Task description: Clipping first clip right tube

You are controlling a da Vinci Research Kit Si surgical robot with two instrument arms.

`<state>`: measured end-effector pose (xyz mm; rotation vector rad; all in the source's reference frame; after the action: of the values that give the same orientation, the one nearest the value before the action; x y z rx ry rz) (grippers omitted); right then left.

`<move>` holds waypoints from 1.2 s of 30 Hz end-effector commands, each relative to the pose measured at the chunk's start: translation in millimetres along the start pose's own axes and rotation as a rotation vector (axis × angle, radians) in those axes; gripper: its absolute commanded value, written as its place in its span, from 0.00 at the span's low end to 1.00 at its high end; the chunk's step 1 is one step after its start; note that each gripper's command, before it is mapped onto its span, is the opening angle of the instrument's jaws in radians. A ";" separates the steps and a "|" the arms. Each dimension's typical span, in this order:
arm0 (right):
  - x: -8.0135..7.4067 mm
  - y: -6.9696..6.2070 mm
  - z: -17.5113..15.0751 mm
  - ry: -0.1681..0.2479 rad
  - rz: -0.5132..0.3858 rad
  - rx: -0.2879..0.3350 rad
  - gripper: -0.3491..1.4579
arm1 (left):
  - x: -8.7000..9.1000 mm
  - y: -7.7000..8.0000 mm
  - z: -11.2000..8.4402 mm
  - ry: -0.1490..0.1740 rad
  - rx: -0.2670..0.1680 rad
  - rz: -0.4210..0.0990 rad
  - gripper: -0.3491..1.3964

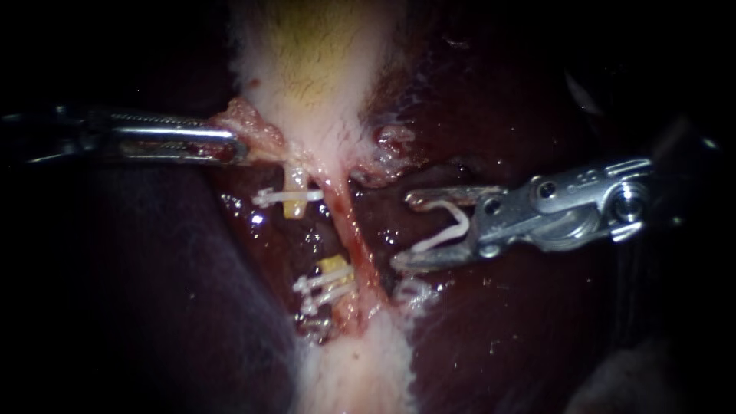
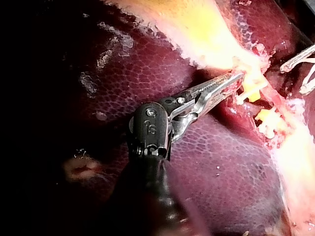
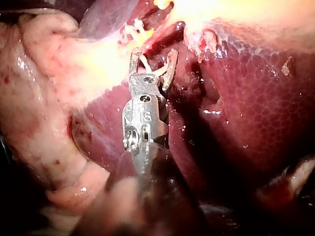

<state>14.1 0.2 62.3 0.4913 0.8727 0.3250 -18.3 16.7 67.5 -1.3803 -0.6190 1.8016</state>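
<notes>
White clip (image 1: 443, 234), held between the wide jaws of my right instrument (image 1: 402, 230), faces the right tube (image 1: 346, 218), seemingly tensioned by my left instrument (image 1: 239, 146), its jaws clamped on tissue (image 1: 257, 126).

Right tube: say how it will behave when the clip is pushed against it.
Thin and wet, the right tube is probably soft and slippery against the clip. Taut below the gallbladder gripped by the left instrument, it may tear if pushed hard.
</notes>
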 end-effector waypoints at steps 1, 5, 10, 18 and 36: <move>0.1 0.1 0.5 -0.002 0.004 -0.001 0.46 | 0.0 0.1 0.0 0.000 0.001 0.000 0.00; 0.7 0.7 2.7 0.001 0.025 -0.007 0.46 | 0.0 0.1 0.2 0.000 0.001 0.000 0.00; 0.7 1.5 5.3 0.008 0.031 0.003 0.47 | 0.0 0.1 0.2 0.000 0.002 0.000 0.00; 0.4 1.7 7.4 0.111 0.116 0.151 0.45 | 0.0 0.1 0.3 0.000 0.002 0.000 0.00; 0.0 -0.7 8.1 0.262 0.280 0.383 0.44 | -0.1 0.0 0.4 0.000 0.002 0.001 0.00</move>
<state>20.5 -2.9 66.5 0.9478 1.1282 0.4902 -18.7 16.7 67.7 -1.3792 -0.6162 1.8020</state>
